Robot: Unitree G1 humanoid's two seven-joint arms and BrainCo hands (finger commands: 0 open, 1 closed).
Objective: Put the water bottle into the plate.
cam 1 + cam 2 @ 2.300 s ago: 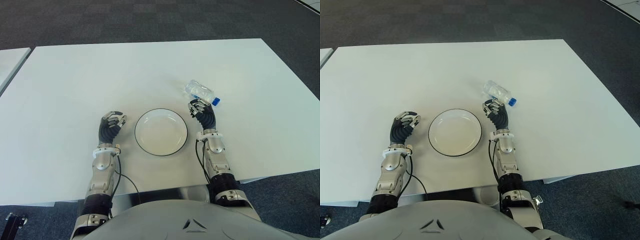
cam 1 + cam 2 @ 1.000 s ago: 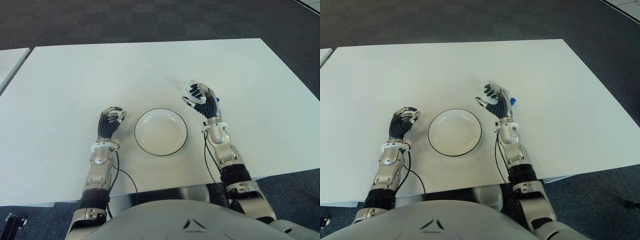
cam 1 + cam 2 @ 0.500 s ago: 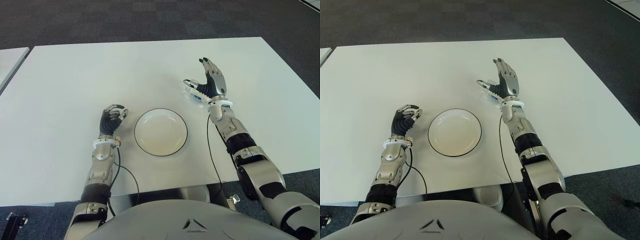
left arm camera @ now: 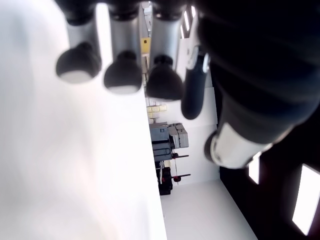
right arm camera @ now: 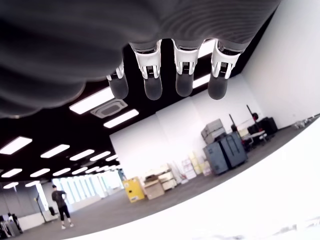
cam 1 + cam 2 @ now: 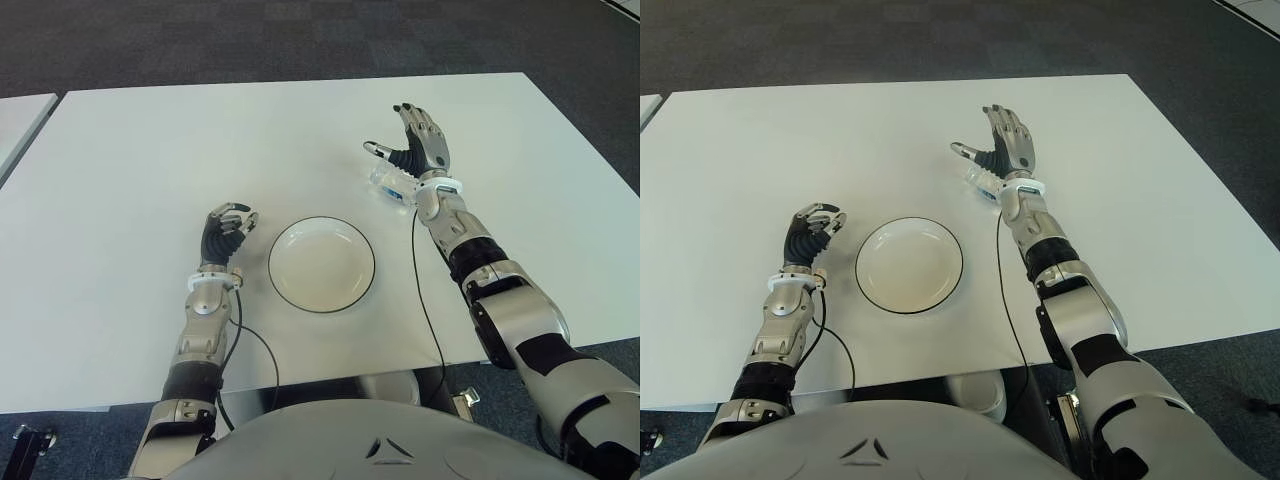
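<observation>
The clear water bottle [image 6: 388, 186] lies on its side on the white table [image 6: 150, 150], beyond the plate's far right rim. Only its left end shows, because my right hand [image 6: 412, 140] is over it. That hand is raised with fingers [image 5: 152, 87] straight and spread, thumb pointing left, holding nothing. The white plate [image 6: 321, 263] with a dark rim sits in front of me with nothing in it. My left hand [image 6: 225, 230] shows left of the plate, fingers [image 4: 119, 75] curled and holding nothing.
Another white table [image 6: 20, 120] shows at the far left edge. Dark carpet surrounds the table. Thin cables [image 6: 425, 290] run along both forearms. The table's right edge is about two hand lengths from my right arm.
My right hand left its spot beside the plate, moved forward and up over the bottle, and opened from curled to spread. The bottle and left hand hardly moved.
</observation>
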